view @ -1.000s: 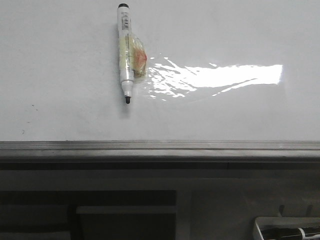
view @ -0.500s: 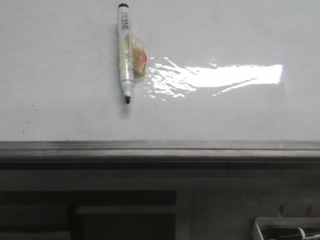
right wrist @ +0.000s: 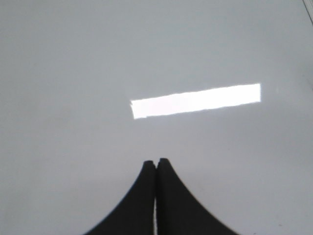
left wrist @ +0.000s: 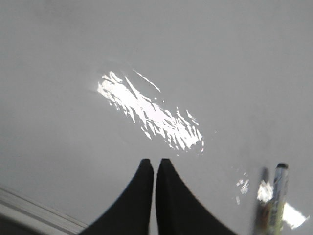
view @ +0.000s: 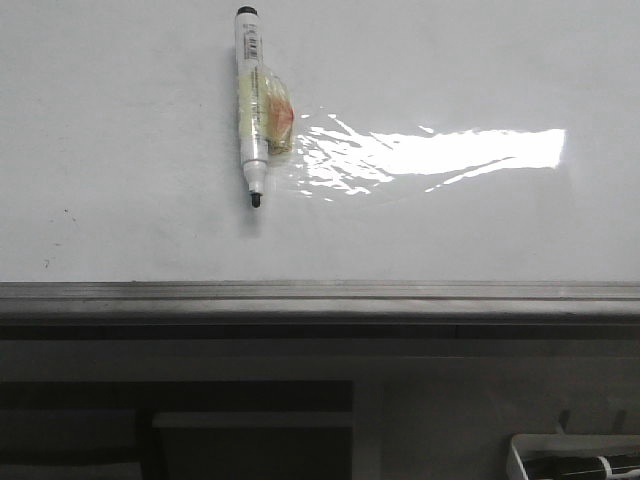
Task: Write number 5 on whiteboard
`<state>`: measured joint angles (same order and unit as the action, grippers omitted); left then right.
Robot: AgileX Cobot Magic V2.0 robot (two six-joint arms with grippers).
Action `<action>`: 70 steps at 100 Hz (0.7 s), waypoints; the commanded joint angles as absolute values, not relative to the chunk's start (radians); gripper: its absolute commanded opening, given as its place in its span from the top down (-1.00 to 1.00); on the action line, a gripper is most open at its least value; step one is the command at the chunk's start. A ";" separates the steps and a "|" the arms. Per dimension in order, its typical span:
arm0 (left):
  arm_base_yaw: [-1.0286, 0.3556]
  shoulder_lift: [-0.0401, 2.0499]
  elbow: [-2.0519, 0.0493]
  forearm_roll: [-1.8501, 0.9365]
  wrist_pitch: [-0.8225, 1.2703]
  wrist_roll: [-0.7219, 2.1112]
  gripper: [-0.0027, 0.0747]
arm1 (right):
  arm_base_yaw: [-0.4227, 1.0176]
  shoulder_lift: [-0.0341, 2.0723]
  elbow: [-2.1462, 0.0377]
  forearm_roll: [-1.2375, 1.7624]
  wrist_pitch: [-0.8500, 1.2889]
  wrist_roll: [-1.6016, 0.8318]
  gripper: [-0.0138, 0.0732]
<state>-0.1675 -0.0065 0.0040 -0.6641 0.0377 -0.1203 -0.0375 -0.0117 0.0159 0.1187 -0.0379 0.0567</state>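
marker (view: 251,105) lies on whiteboard (view: 450,230); both end effectors closed, empty.

A: What's cut off?
B: The marker (left wrist: 276,200) in the left wrist view, its lower end past the edge (blurred too).
A: And the white tray (view: 570,458)?
B: Cropped at the front view's corner; contents unclear.

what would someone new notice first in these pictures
The bright glare patch on the glossy whiteboard, right of centre in the front view, catches the eye first. Next comes the white marker lying on the board just left of the glare, black tip toward the grey rail, with something yellowish-orange wrapped around its middle. No 5 is written yet, and both wrist views show dark fingers closed over bare board.
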 commanded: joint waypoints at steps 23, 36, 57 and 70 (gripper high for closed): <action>-0.165 0.010 -0.115 -0.615 0.105 -0.103 0.98 | -0.043 -0.017 -0.120 0.361 -0.006 0.064 0.83; -0.165 0.166 -0.291 -0.413 0.275 -0.062 0.78 | -0.041 0.070 -0.288 0.271 0.227 0.061 0.82; -0.165 0.478 -0.521 -0.454 0.459 0.126 -0.42 | -0.039 0.242 -0.463 0.295 0.447 -0.085 0.14; -0.167 0.641 -0.586 -0.697 0.557 0.347 -0.26 | -0.002 0.273 -0.487 0.332 0.451 -0.085 -0.33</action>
<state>-0.1675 0.5383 -0.5182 -0.5042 0.5372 0.1903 -0.0211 0.2391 -0.4399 0.3013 0.5023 -0.0648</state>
